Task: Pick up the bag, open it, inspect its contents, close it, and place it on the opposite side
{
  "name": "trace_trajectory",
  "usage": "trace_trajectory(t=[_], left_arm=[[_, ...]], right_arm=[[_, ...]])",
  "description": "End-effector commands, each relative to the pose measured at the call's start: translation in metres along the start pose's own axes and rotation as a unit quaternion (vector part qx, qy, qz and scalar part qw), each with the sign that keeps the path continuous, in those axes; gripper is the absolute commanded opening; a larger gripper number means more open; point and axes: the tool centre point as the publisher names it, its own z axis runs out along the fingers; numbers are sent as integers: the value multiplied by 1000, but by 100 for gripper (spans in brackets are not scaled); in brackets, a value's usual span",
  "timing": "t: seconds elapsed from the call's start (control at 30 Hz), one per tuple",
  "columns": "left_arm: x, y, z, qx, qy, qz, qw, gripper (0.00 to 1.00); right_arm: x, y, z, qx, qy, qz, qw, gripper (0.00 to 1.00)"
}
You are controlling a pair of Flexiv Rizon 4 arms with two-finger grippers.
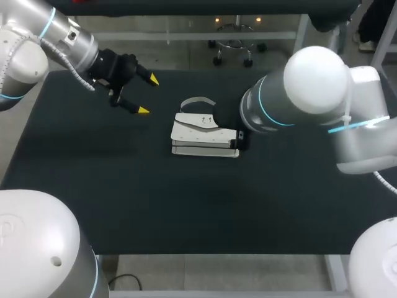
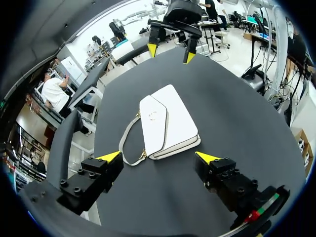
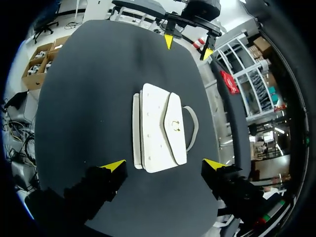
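Note:
A white flap bag [image 1: 201,133] lies flat in the middle of the black table, flap closed, its grey strap [image 1: 197,101] looped on the far side. My left gripper [image 1: 147,95] hovers open to the bag's left, apart from it. In the left wrist view the bag [image 2: 168,121] lies just ahead of the open left gripper [image 2: 158,158], and the right gripper [image 2: 170,53] stands open beyond it. In the right wrist view the open right gripper [image 3: 163,164] hangs over the bag's [image 3: 158,126] near end, the left gripper [image 3: 187,47] beyond. Neither holds anything.
The black table [image 1: 93,186] stretches wide on all sides of the bag. My right arm's bulky elbow [image 1: 310,93] hangs over the table's right part and its gripper shows over the bag's right end in the head view. The front edge [image 1: 205,254] runs near the arm bases.

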Motion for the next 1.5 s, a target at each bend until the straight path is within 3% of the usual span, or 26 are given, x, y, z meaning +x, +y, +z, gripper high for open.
trace_trajectory(t=[0.03,0.4,0.57,0.8,1.17,1.23,1.27,1.33,1.37,1.43,1.5], left_arm=[[-2,-3,3,-1,-1,-6,1000,100],[-3,-3,9,-3,-5,-3,1000,100],[-3,-3,17,35,-9,7,999,100],[-4,-3,16,28,-7,14,1000,100],[-8,-7,22,29,7,32,999,100],[-9,-8,24,29,9,33,999,100],[-9,-9,25,30,10,35,999,100],[-10,-9,27,30,12,35,999,100],[-10,-10,28,28,13,35,999,100],[-11,-10,30,27,16,35,999,100],[-11,-11,32,26,20,36,999,100]], right_arm=[[10,7,7,13,-26,-4,1000,100],[10,7,7,13,-26,-4,1000,100],[18,14,27,27,-38,-7,999,100],[28,6,51,29,-29,12,999,100],[38,-3,65,7,-48,-1,999,100],[39,-4,68,13,-50,-8,999,89],[39,-4,70,18,-51,-10,998,76],[39,-5,73,18,-51,-11,998,73],[38,-6,75,17,-51,-11,998,68],[38,-7,78,18,-50,-9,999,50],[37,-8,81,18,-49,-9,999,47]])
